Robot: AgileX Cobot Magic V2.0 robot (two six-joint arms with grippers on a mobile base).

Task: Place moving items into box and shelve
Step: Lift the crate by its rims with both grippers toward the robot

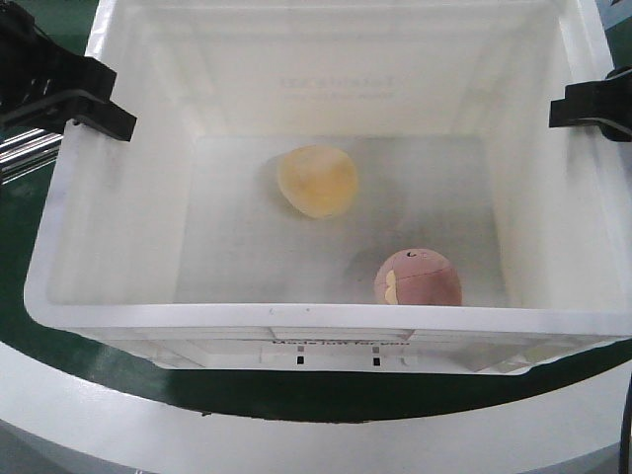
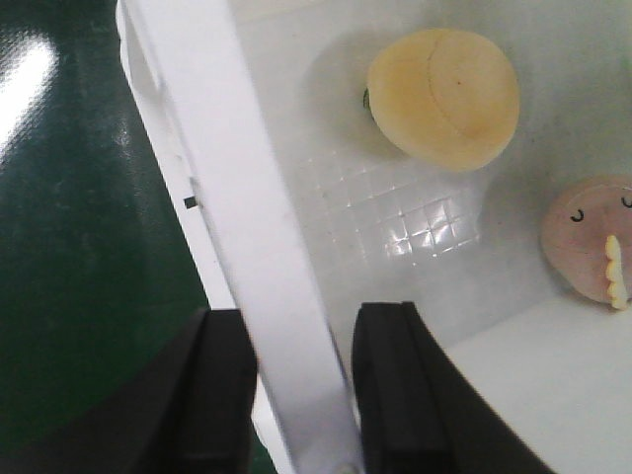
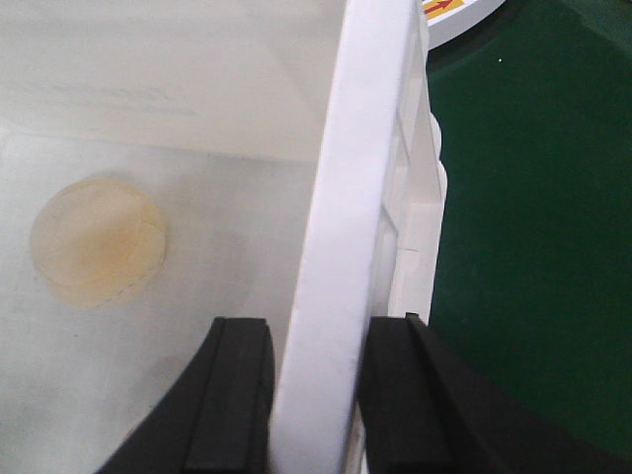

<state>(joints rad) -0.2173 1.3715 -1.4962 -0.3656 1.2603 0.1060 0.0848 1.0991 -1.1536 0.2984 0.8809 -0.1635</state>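
Dark green surface (image 1: 18, 259) spreads under the scene, with a broad white curved band (image 1: 197, 434) crossing it at the near edge of the front view.

Above it both grippers hold up the box (image 1: 296, 318), a large white plastic crate with an open top. Its near outer wall carries black print that is only partly readable. The box fills most of the front view.

The left gripper (image 2: 301, 380) sits over the rim of the box's left wall. Its black jaws straddle that wall, one outside over the green surface and one inside the box. They are opened only as wide as the wall is thick and pinch it from both sides.

The right gripper (image 3: 316, 390) sits the same way on the right wall. One of its jaws is inside and one outside, and both are closed against the white rim.

Inside the box lie both moving items, well apart from each other. The cream-yellow ball (image 1: 317, 181) rests near the middle of the box floor, a little toward the far wall. The pinkish-brown ball (image 1: 418, 277), with its cream patch, lies against the near wall, toward the near right corner.
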